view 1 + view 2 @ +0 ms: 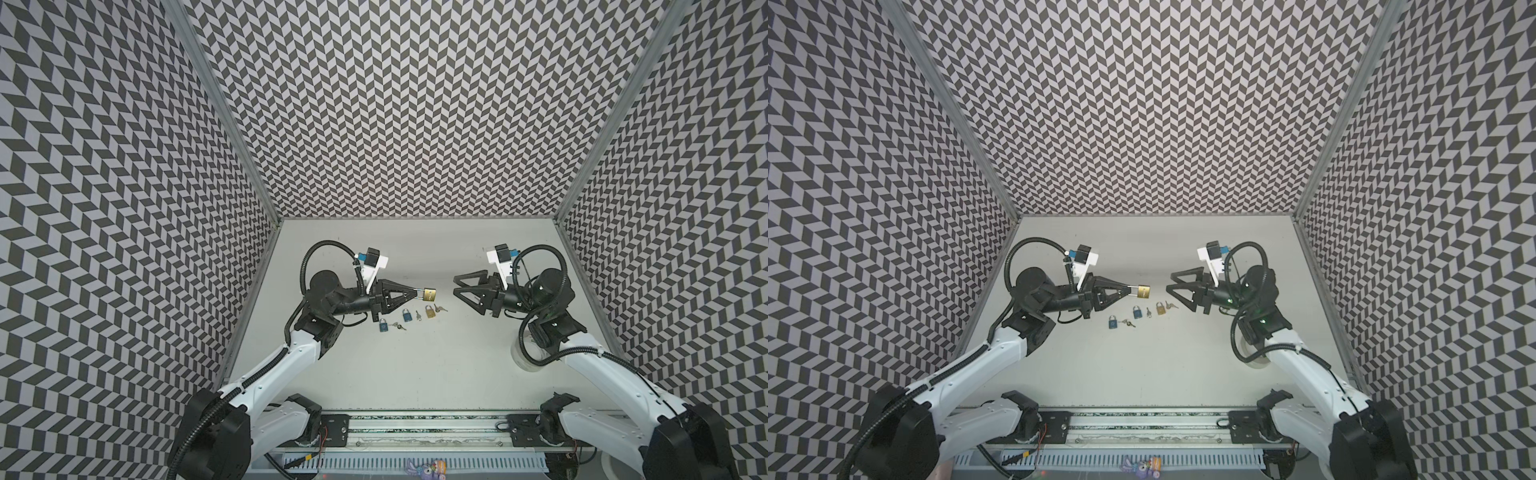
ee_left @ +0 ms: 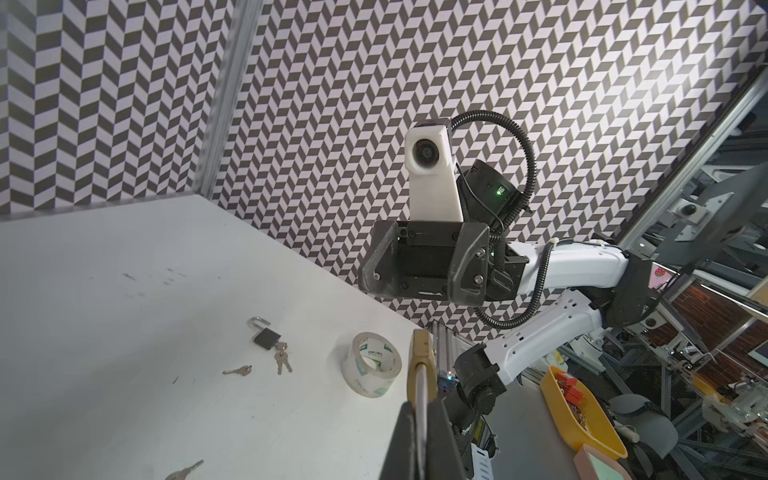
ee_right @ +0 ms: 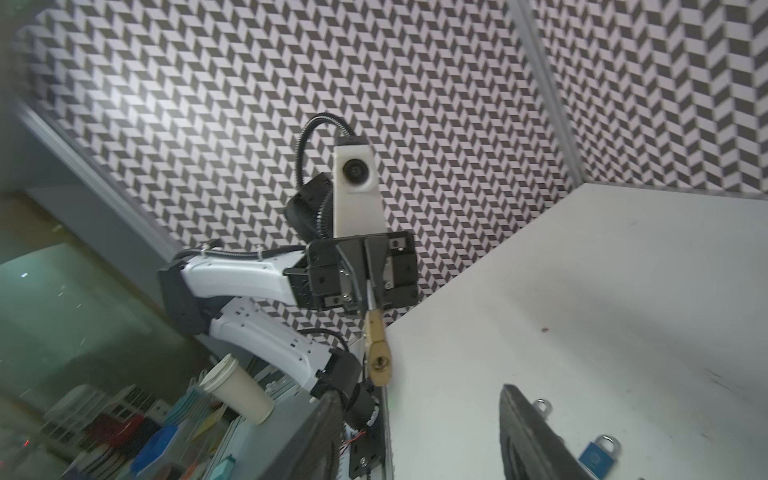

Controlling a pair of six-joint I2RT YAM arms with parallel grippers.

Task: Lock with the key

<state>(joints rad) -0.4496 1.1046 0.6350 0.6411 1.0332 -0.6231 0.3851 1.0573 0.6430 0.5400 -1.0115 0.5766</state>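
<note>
Tabletop point(image 1: 415, 374): left tool point(image 1: 415, 293) clamps padlock point(image 1: 430, 294). Beyond, yellow tray point(image 2: 582, 436) holds red pieces point(image 2: 571, 388).

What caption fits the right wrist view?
Left gripper holds brass padlock aloft, keyhole toward the open right gripper.

tape roll point(image 2: 371, 365) flat on table point(image 2: 104, 270), near its edge | paper cup point(image 3: 239, 388) beyond table edge | yellow tray point(image 2: 598, 440) beyond table edge

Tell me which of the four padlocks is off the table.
The held brass padlock, clamped by its shackle in the left gripper. The left blue padlock, the middle blue padlock and the other brass padlock all lie on the table.
</note>
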